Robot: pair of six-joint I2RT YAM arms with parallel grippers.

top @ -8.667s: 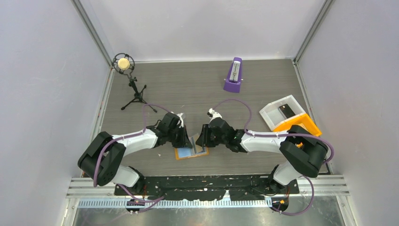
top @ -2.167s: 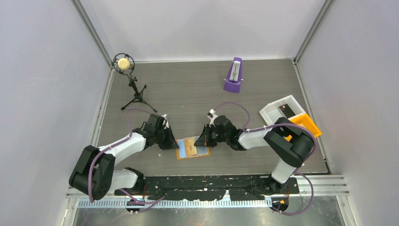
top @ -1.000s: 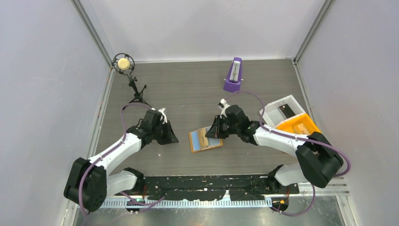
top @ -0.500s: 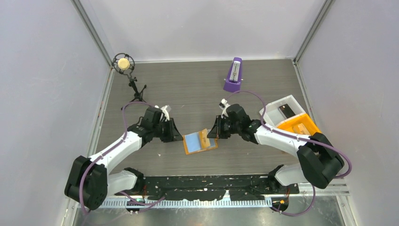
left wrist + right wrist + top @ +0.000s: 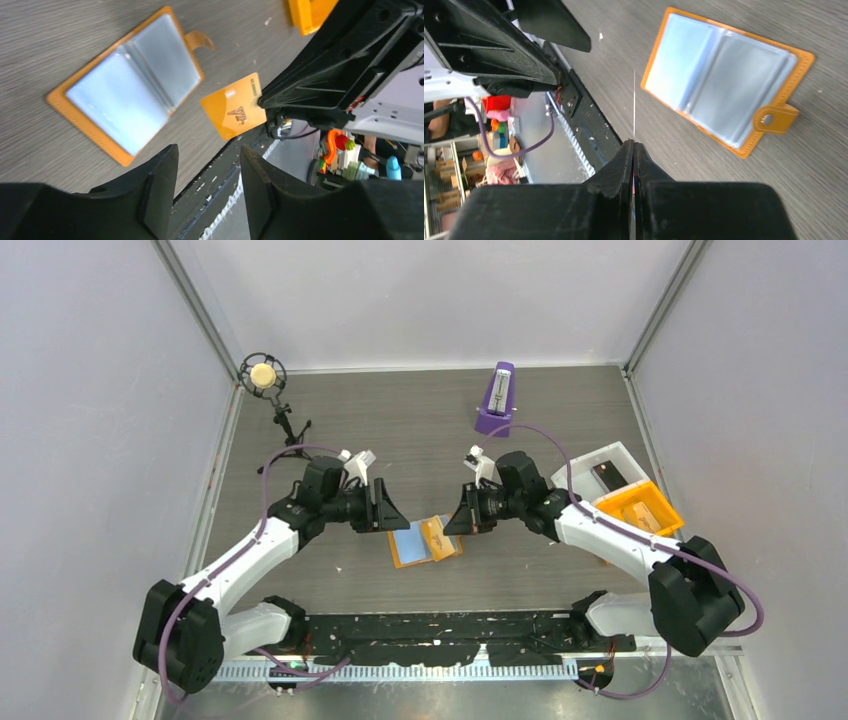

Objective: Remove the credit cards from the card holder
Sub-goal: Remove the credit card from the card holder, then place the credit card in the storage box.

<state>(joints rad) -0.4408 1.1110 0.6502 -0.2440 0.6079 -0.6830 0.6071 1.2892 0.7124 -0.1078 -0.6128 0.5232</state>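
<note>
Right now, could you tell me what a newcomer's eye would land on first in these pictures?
The orange card holder lies open and flat on the middle of the table, between the two arms, its clear pockets facing up. The right gripper is shut on an orange card that is free of the pockets, and the left gripper faces it, open and empty.

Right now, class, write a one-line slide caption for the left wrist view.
Right fingers pinch an orange card clear of the open card holder; left fingers stand apart.
</note>
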